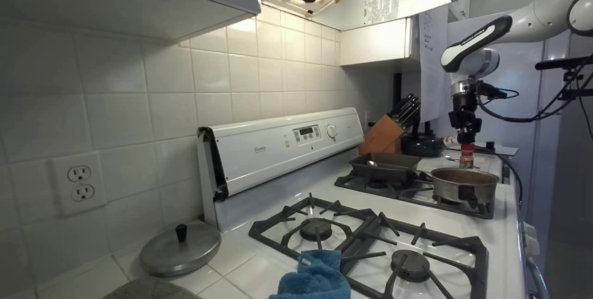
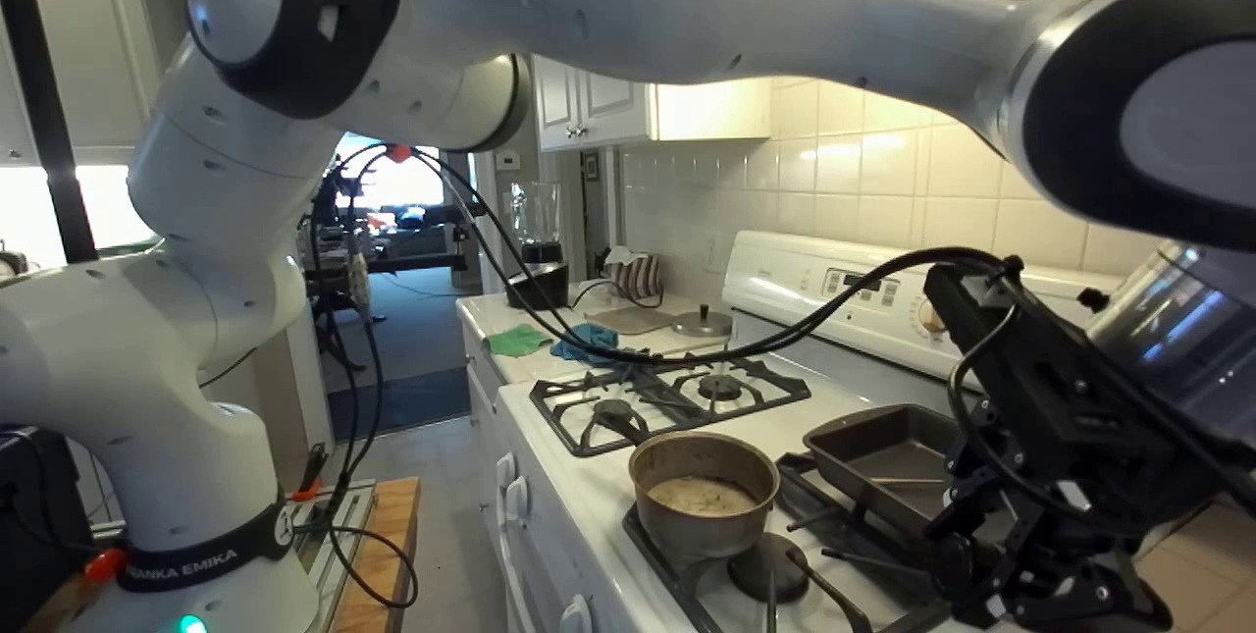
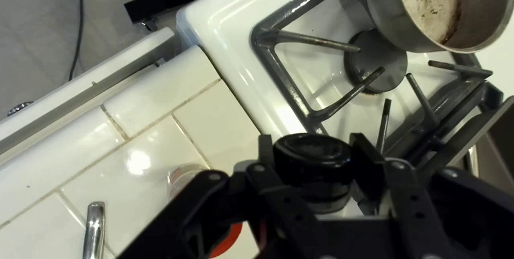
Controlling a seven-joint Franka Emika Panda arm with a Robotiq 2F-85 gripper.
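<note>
In the wrist view my gripper [image 3: 312, 150] is shut on a small jar with a glossy black lid [image 3: 313, 162]; part of its glass body shows below the lid. Its lower part is hidden by the fingers and gripper body. In an exterior view the gripper [image 1: 465, 137] points down above the counter beyond the stove, and a red-topped jar [image 1: 467, 156] appears just under it. A red round lid [image 3: 229, 241] and a clear container [image 3: 188, 175] stand beside the gripper in the wrist view, partly covered by it.
A worn saucepan [image 1: 449, 188] stands on the near burner grate, beside a dark baking pan [image 1: 384, 167]. Behind are a knife block [image 1: 382, 136] and a dark kettle [image 1: 421, 146]. A pot lid [image 1: 180, 252] and blue cloth [image 1: 319, 276] lie toward the stove's opposite end.
</note>
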